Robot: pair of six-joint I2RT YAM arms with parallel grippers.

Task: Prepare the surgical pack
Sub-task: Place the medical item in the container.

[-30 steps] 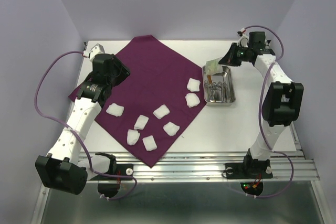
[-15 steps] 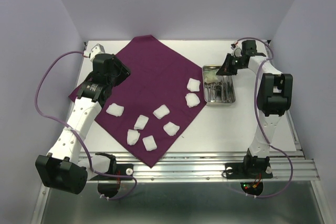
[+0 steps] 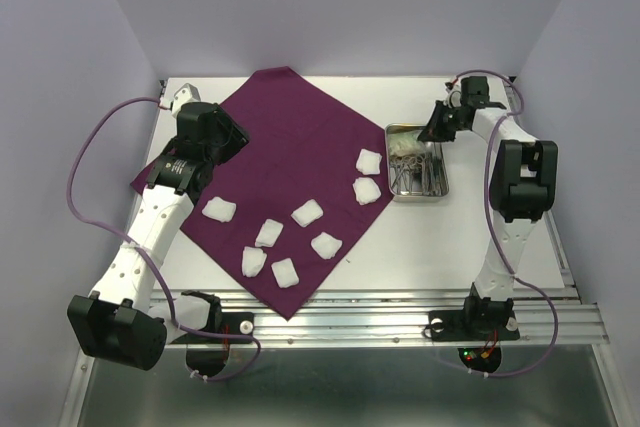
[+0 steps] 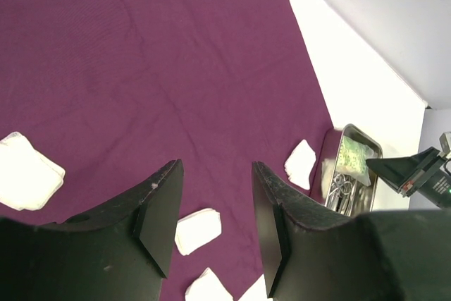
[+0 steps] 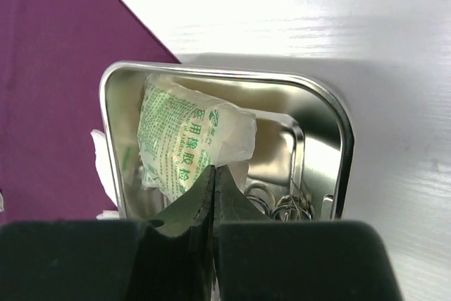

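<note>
The surgical pack, a large maroon cloth (image 3: 290,137) (image 4: 141,68), lies spread as a diamond on the white table. Several white gauze pads (image 3: 306,212) (image 4: 25,170) lie on its near half. My left gripper (image 3: 238,135) (image 4: 215,166) hovers open over the cloth's left side with nothing between its fingers. My right gripper (image 3: 432,132) (image 5: 213,168) is shut on the edge of a green-printed packet (image 3: 403,137) (image 5: 183,139). The packet leans in the far left corner of the steel tray (image 3: 440,192) (image 5: 342,125).
Metal scissors and clamps (image 3: 418,172) (image 5: 282,206) lie in the tray, right of the cloth. Two gauze pads (image 3: 368,175) sit on the cloth's right corner beside the tray. Purple walls enclose the table at the back and sides.
My right gripper has moved down and left with the packet, from above the tray's far edge into its corner. The left arm has not moved.
</note>
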